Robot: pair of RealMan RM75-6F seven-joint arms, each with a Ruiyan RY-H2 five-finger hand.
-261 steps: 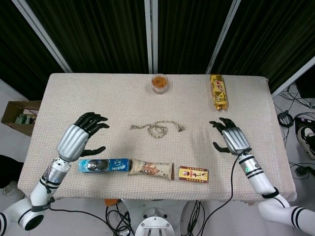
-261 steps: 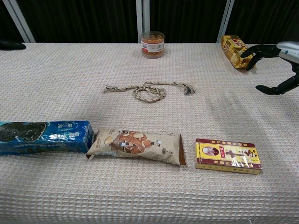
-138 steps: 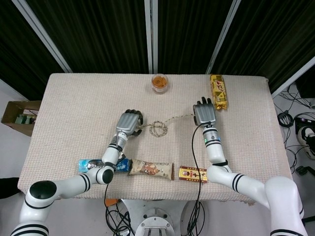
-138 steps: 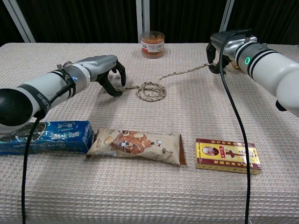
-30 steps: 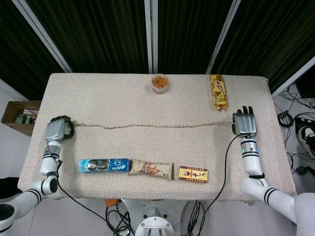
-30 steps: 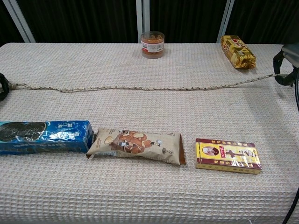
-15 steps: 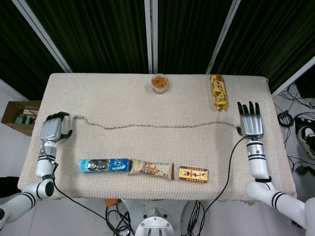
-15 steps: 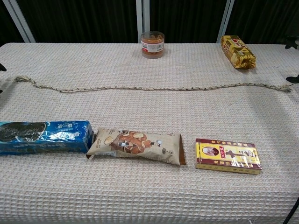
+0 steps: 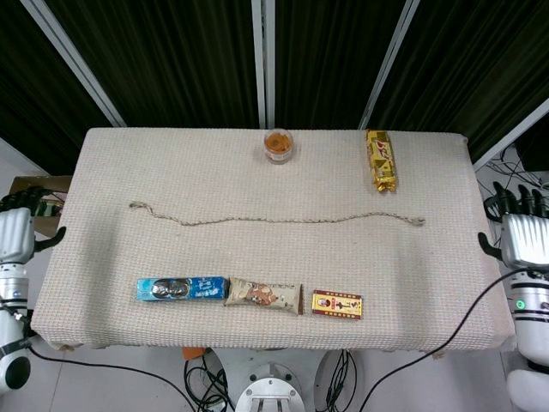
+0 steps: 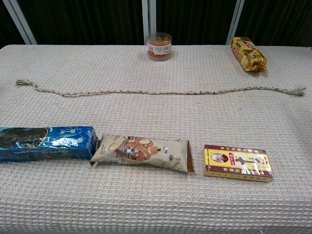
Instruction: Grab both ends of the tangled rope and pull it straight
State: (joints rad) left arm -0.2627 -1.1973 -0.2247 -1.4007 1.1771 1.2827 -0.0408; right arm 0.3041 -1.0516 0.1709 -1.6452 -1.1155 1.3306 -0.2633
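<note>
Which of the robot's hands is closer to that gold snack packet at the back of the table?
The right hand. It sits off the table's right edge, nearer the robot than the gold packet. The left hand is off the opposite edge, across the whole table.

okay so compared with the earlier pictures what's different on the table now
The rope, first a knotted tangle mid-table, was gripped at both ends and pulled out into a long line. Both ends have been let go: the left hand and right hand have drawn back off the table's sides, empty. The jar and the snack packets have not moved.
</note>
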